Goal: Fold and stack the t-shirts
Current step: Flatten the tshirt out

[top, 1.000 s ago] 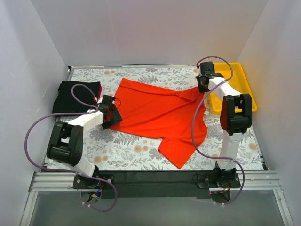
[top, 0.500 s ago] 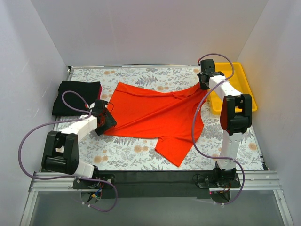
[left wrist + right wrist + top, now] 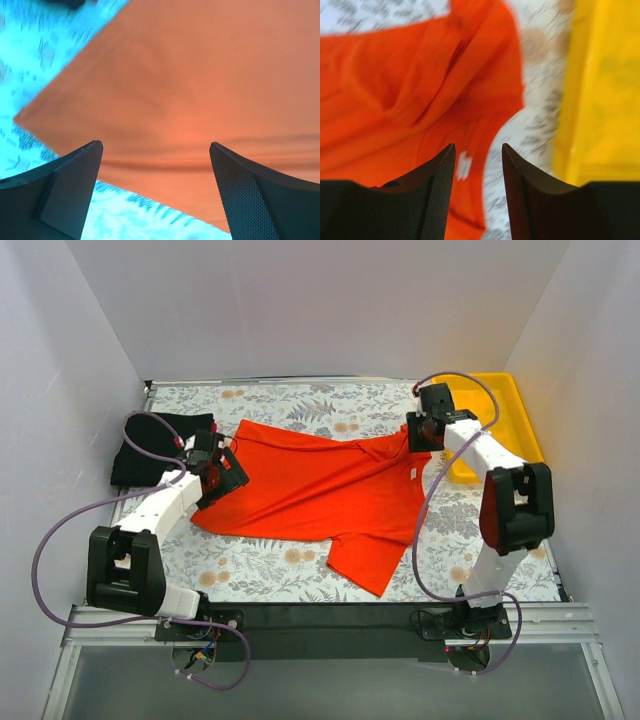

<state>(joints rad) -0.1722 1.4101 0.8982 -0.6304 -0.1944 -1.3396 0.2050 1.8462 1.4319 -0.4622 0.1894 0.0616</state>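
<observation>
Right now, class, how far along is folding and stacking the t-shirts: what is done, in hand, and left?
Done: a folded black shirt lies at the back left. In hand: the orange-red shirt lies spread out, unfolded; the left gripper hangs open over its left edge, the right gripper near its collar, fingers apart, neither pinching cloth. Left: fold it and stack it on the black shirt.

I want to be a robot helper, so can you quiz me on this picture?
1. True or false: the orange-red t-shirt is already folded.
2. What lies at the far left corner of the table? A a blue towel, B a folded black t-shirt, C a white bowl.
3. Which gripper is nearer the yellow tray?
Key: 1 false; 2 B; 3 the right gripper.
</observation>
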